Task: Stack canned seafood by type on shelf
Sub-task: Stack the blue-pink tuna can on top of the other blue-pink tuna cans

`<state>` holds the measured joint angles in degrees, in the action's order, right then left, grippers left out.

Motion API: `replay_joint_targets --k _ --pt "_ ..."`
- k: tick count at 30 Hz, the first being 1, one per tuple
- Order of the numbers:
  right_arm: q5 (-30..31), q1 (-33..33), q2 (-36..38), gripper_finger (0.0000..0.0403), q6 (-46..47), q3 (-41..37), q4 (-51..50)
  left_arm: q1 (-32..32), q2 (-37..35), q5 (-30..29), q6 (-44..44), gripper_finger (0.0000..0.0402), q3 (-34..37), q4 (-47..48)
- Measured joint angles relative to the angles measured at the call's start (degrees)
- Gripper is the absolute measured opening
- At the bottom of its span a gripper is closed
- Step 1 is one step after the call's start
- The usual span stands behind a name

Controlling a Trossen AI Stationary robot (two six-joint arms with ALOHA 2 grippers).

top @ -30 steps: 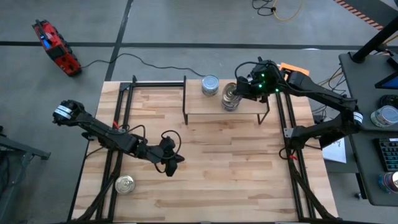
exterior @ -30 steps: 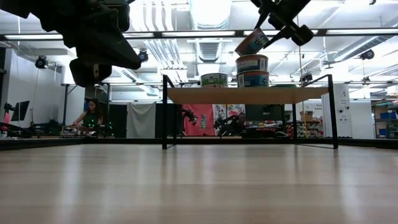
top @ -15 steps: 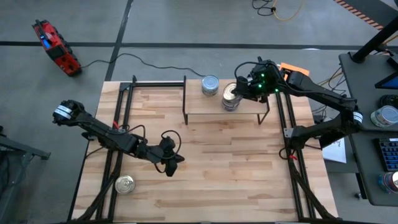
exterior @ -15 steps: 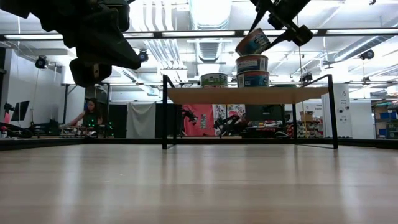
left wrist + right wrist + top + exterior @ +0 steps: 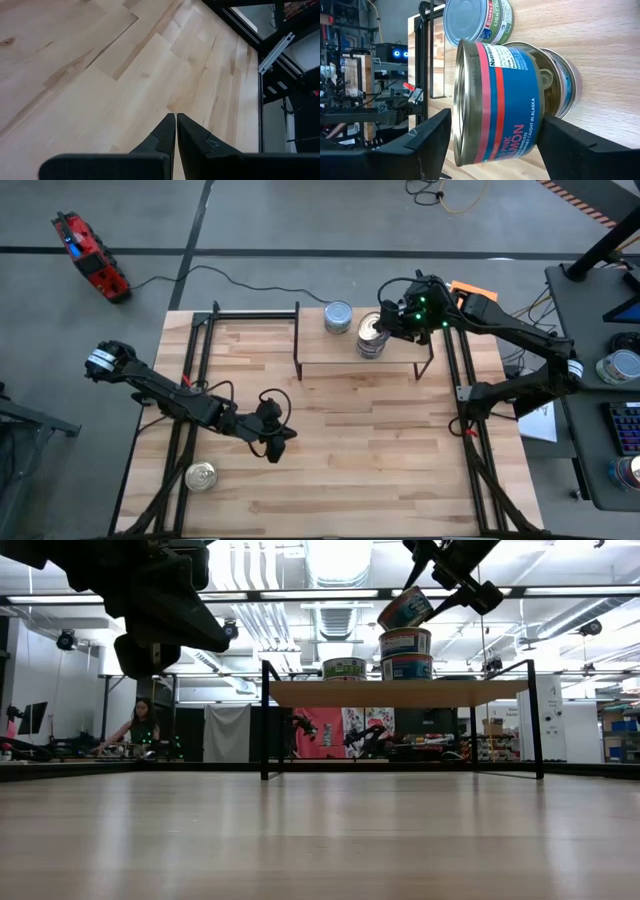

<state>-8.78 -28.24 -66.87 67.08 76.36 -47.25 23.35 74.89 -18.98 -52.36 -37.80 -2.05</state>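
On the wood surface (image 5: 350, 440), the right hand (image 5: 388, 323) pinches a tilted tin (image 5: 405, 608) above the shelf (image 5: 400, 693); the left hand (image 5: 275, 442) hovers pressed together. A person (image 5: 140, 727) sits in the room behind.

Shelf (image 5: 330, 350) sits at the table's (image 5: 380, 470) far edge, right of centre. On it: one tin (image 5: 338, 317) at its left, a two-tin stack (image 5: 405, 653) just right of it. My right gripper (image 5: 392, 321) is above that stack, clamped on a tilted tin (image 5: 497, 102) over the stack's top. My left gripper (image 5: 176, 131), fingers together, hangs over the table's near-left middle. A lone tin (image 5: 201, 476) lies at the near-left edge, well apart from the shelf.
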Motion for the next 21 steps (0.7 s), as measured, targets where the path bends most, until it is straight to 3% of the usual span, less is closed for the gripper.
replay_joint_targets --k 13,21 --pt "0.35 -0.69 0.00 0.0295 -0.04 0.00 -0.02 0.00 0.00 -0.01 0.00 0.0001 0.00 -0.01" --pt "1.29 -0.69 0.00 0.0290 -0.15 0.00 -0.04 0.00 0.00 -0.02 0.00 0.0001 0.00 -0.02"
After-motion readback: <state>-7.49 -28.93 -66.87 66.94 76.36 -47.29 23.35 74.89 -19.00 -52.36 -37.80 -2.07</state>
